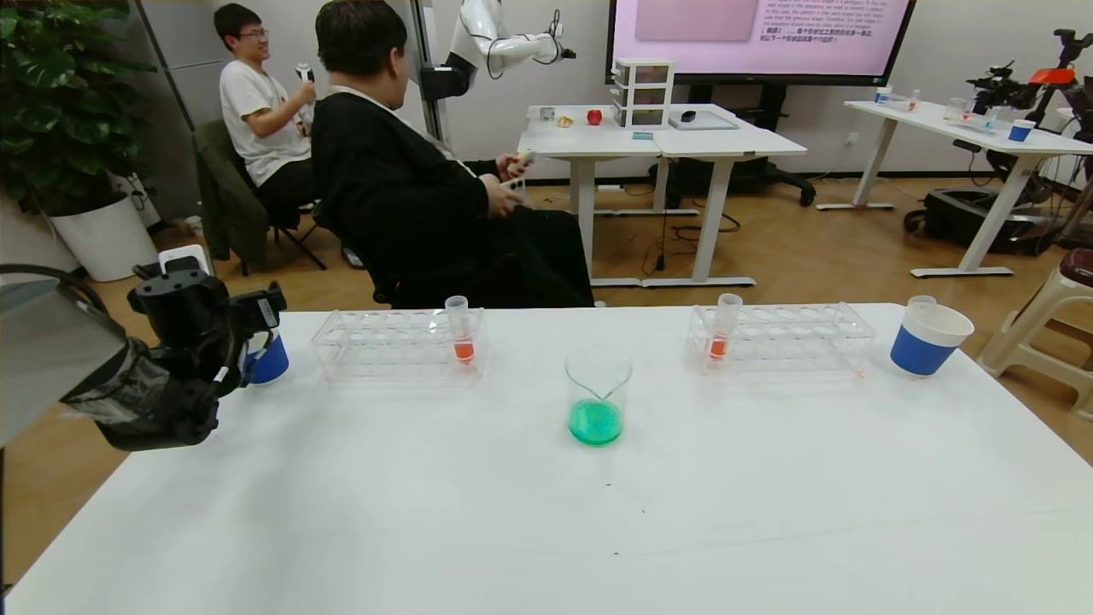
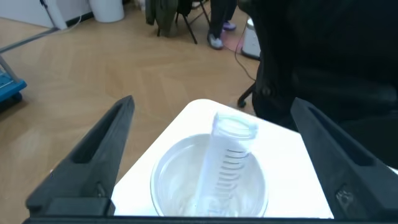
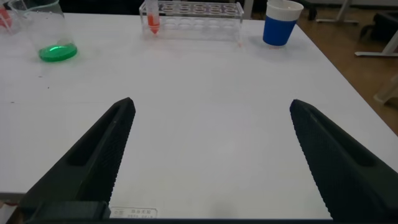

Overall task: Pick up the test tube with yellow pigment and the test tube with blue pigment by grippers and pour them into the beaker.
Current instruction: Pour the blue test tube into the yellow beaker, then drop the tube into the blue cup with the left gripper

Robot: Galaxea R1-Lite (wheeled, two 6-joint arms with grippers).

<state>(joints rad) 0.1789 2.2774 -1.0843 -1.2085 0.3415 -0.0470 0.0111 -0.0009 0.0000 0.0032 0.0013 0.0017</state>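
The left gripper (image 2: 211, 155) has its jaws spread wide, holding nothing, directly above the paper cup (image 2: 208, 186) at the far-left corner of the table (image 1: 546, 512). An empty clear tube (image 2: 229, 163) stands in that cup between the two open fingers and touches neither; no colour is left in it, so which pigment it held cannot be told. The right gripper (image 3: 211, 155) is also wide open and empty, low over bare tabletop on the near right; the head view does not show it.

The beaker (image 1: 599, 395) stands mid-table, well apart from both grippers, with green liquid in its bottom, which suggests both pigments are already poured. A second empty tube (image 1: 921, 301) seems to rest in the cup (image 1: 929, 340) at the far right. The tubes in the two racks (image 1: 398, 342) (image 1: 781, 336) hold orange-red liquid and are not the task's.

The step in hand looks like clearing away after the drop. The left gripper should rise straight up with fingers apart, so neither clips the tube's rim or tips the light cup, then swing off near-side, clear of the left rack.
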